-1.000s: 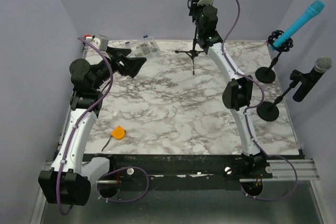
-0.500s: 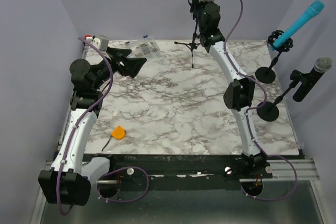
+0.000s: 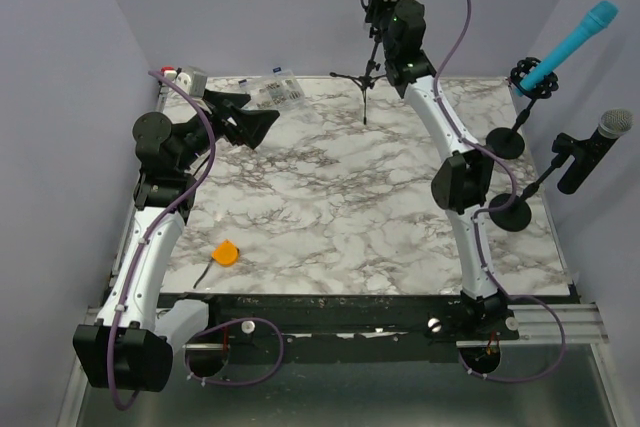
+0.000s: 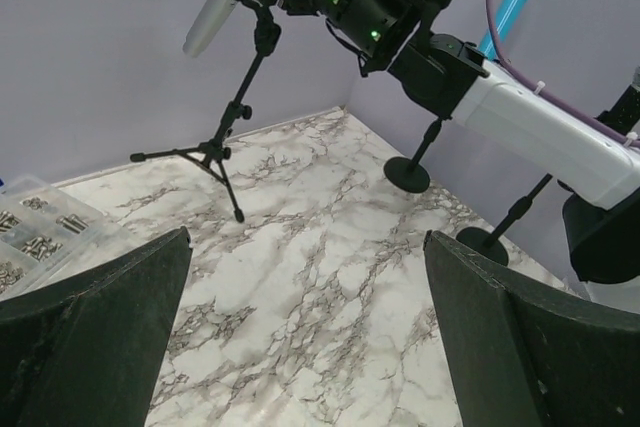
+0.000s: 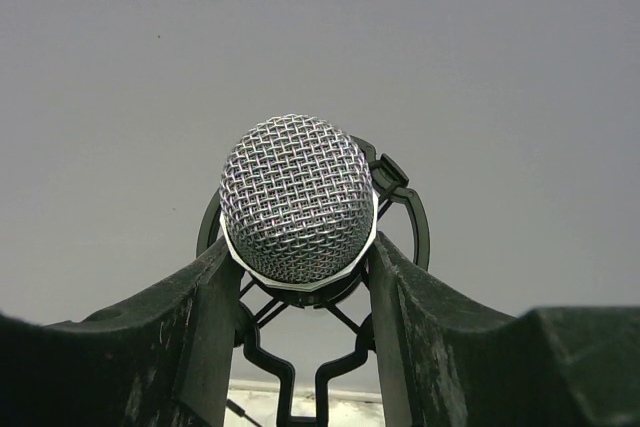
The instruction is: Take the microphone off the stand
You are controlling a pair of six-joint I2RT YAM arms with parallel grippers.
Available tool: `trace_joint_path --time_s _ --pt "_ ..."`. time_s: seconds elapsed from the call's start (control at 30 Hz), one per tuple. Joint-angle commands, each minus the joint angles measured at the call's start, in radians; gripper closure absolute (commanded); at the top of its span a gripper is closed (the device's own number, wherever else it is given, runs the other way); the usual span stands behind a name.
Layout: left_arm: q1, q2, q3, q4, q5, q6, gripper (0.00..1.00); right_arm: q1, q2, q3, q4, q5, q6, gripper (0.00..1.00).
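**Microphone in its stand, right tool clamped on its head**

Your left tool (image 3: 253, 117) hangs over the left side of the desk (image 3: 330, 207), jaws spread wide and holding nothing. At the far edge, the microphone (image 5: 297, 197) sits in the ring of its tripod stand (image 4: 235, 117). Your right tool (image 5: 300, 253) presses against both sides of the mesh head.

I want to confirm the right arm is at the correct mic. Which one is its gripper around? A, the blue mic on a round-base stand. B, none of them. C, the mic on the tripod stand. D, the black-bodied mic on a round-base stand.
C: the right gripper has a finger against each side of the mesh-headed microphone, which sits in the clip of the tripod stand.
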Motion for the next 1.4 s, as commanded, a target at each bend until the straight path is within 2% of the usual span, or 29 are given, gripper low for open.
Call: trace_joint_path --time_s 0.0,0.5,0.6,0.73,0.93,1.03,1.1,1.17,1.23,1.37 --pt "-0.004 0.005 -0.001 0.013 0.022 0.008 0.01 0.009 -0.137 -0.020 -0.066 0.027 0.041 0.99" --pt "-0.004 0.006 0.002 0.009 0.026 0.000 0.01 0.019 -0.279 -0.049 -0.425 -0.002 0.146 0.99" --pt "-0.006 0.010 0.002 0.010 0.026 0.000 0.01 0.019 -0.276 -0.086 -0.432 -0.009 0.142 0.99" --pt "-0.006 0.013 0.004 0.004 0.027 0.000 0.01 0.019 -0.211 -0.028 -0.500 -0.014 0.140 0.99" --pt "-0.006 0.019 0.007 0.000 0.026 0.000 0.01 0.027 -0.221 -0.115 -0.473 -0.019 0.132 0.99" --pt "-0.006 0.024 0.011 0.000 0.033 -0.004 0.02 0.035 -0.221 -0.120 -0.478 -0.002 0.111 0.89" --pt "-0.006 0.026 0.011 0.000 0.033 -0.007 0.01 0.037 -0.219 -0.127 -0.481 -0.004 0.104 0.74" --pt "-0.006 0.025 0.011 0.001 0.034 -0.007 0.02 0.038 -0.216 -0.127 -0.483 -0.014 0.101 0.64" --pt "-0.006 0.023 0.010 0.001 0.034 -0.006 0.01 0.038 -0.208 -0.114 -0.488 -0.018 0.104 0.48" --pt "-0.007 0.024 0.011 0.000 0.034 -0.006 0.02 0.037 -0.181 -0.051 -0.506 -0.024 0.106 0.27"
